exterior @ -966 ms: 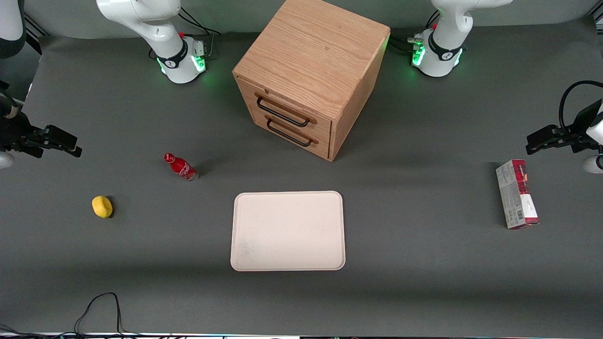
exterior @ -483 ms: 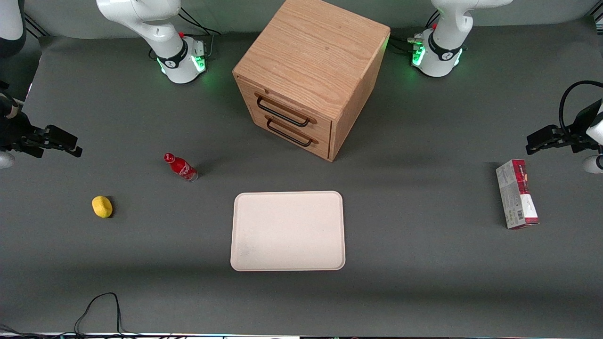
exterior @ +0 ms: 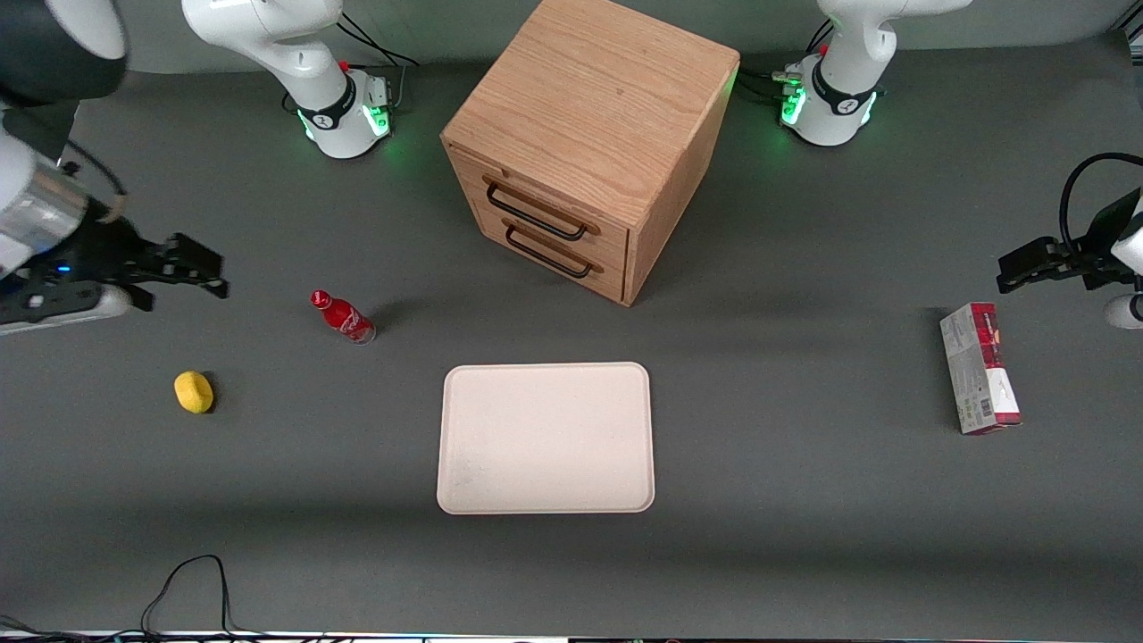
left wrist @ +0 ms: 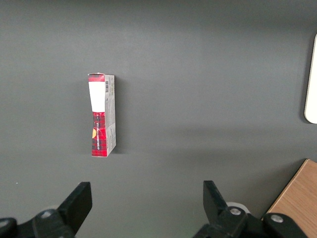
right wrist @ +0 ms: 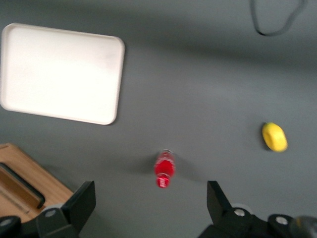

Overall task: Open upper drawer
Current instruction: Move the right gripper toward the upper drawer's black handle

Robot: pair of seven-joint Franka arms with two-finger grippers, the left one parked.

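The oak cabinet (exterior: 596, 98) stands at the middle of the table, farther from the camera than the tray. Its upper drawer (exterior: 571, 234) sits flush and closed, with a long black bar handle (exterior: 534, 212) across it. The lower drawer's matching handle (exterior: 546, 253) is just below. My right gripper (exterior: 219, 275) hovers open above the table toward the working arm's end, well apart from the cabinet, with nothing between its fingers. In the right wrist view the gripper (right wrist: 150, 191) is wide open over bare table, and a corner of the cabinet (right wrist: 22, 168) with a black handle (right wrist: 21, 190) shows.
A small red bottle (exterior: 342, 316) lies between the gripper and the cabinet. A yellow lemon-like object (exterior: 194, 392) sits nearer the camera. A cream tray (exterior: 546, 438) lies in front of the cabinet. A red and grey box (exterior: 979, 368) lies toward the parked arm's end.
The right arm has swung in from the table's end toward the bottle and cabinet, gripper still open. The drawers and the other objects have not moved.
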